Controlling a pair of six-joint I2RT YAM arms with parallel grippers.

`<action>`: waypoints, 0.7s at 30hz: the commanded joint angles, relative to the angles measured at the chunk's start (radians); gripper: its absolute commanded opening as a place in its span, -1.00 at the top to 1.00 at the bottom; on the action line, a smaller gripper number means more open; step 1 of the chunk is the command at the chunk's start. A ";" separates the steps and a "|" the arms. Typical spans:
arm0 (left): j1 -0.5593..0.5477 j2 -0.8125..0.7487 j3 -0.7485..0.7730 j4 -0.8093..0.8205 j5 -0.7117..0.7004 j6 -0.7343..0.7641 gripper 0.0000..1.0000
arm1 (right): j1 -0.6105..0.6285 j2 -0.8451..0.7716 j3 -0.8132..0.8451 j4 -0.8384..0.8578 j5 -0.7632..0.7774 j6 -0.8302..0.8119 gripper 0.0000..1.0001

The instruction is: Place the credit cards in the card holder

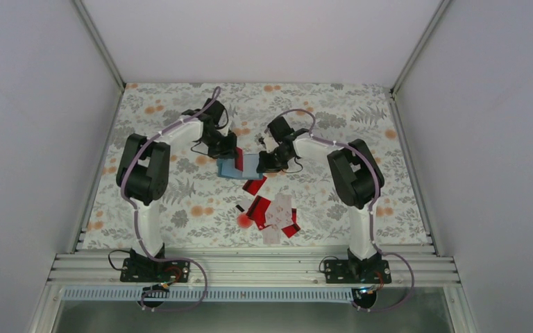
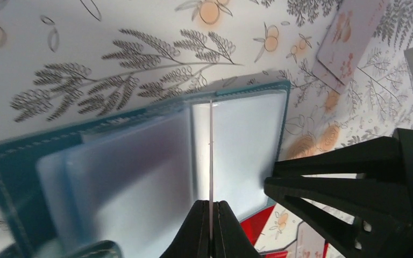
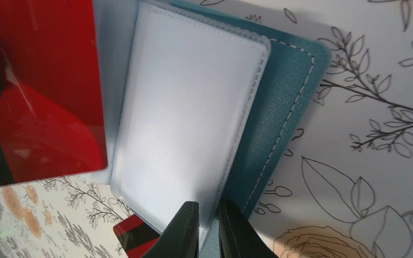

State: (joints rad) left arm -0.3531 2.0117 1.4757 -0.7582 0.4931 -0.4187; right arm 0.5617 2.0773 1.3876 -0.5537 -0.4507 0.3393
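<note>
Card holder blurred, bottom cut off (left wrist); red card cropped top-left (right wrist)

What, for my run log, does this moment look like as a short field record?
card holder: teal, lying open on the floral cloth, clear sleeves showing
left jaws: shut on a red card, held on edge over the holder
right jaws: part open at a clear sleeve's edge
loose cards: red and pale, heaped on the cloth nearer the arm bases than the holder
</note>
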 commanded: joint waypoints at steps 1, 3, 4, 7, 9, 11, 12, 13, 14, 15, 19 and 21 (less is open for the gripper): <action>0.004 -0.032 -0.040 0.025 0.081 -0.025 0.95 | 0.022 0.084 -0.043 -0.085 0.005 0.004 0.78; 0.013 -0.033 -0.056 0.034 0.102 -0.022 0.95 | 0.022 0.086 -0.046 -0.080 0.003 0.005 0.78; 0.018 -0.033 -0.061 0.039 0.105 -0.019 0.95 | 0.022 0.085 -0.048 -0.079 0.003 0.005 0.78; 0.036 -0.051 -0.090 0.088 0.105 -0.013 0.95 | 0.022 0.084 -0.057 -0.070 0.003 0.007 0.78; 0.048 -0.062 -0.114 0.129 0.108 -0.019 0.95 | 0.022 0.084 -0.064 -0.065 0.002 0.009 0.78; 0.056 -0.070 -0.137 0.171 0.115 -0.025 0.95 | 0.022 0.088 -0.068 -0.062 0.004 0.010 0.78; 0.059 -0.076 -0.152 0.196 0.126 -0.035 0.95 | 0.022 0.089 -0.070 -0.060 0.004 0.010 0.78; 0.059 -0.080 -0.167 0.222 0.133 -0.042 0.95 | 0.021 0.091 -0.072 -0.059 0.004 0.012 0.79; 0.059 -0.083 -0.178 0.240 0.135 -0.043 0.95 | 0.021 0.093 -0.074 -0.056 0.003 0.013 0.79; 0.061 -0.084 -0.185 0.252 0.131 -0.046 0.95 | 0.023 0.094 -0.073 -0.055 0.003 0.012 0.79; 0.063 -0.084 -0.208 0.307 0.151 -0.048 0.95 | 0.021 0.101 -0.076 -0.054 0.003 0.012 0.79; 0.065 -0.084 -0.231 0.343 0.174 -0.056 0.95 | 0.022 0.103 -0.076 -0.051 0.002 0.013 0.79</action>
State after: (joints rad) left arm -0.2928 1.9511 1.2789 -0.5167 0.6132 -0.4572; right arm 0.5587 2.0823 1.3777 -0.5343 -0.4854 0.3477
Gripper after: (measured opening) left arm 0.028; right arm 0.107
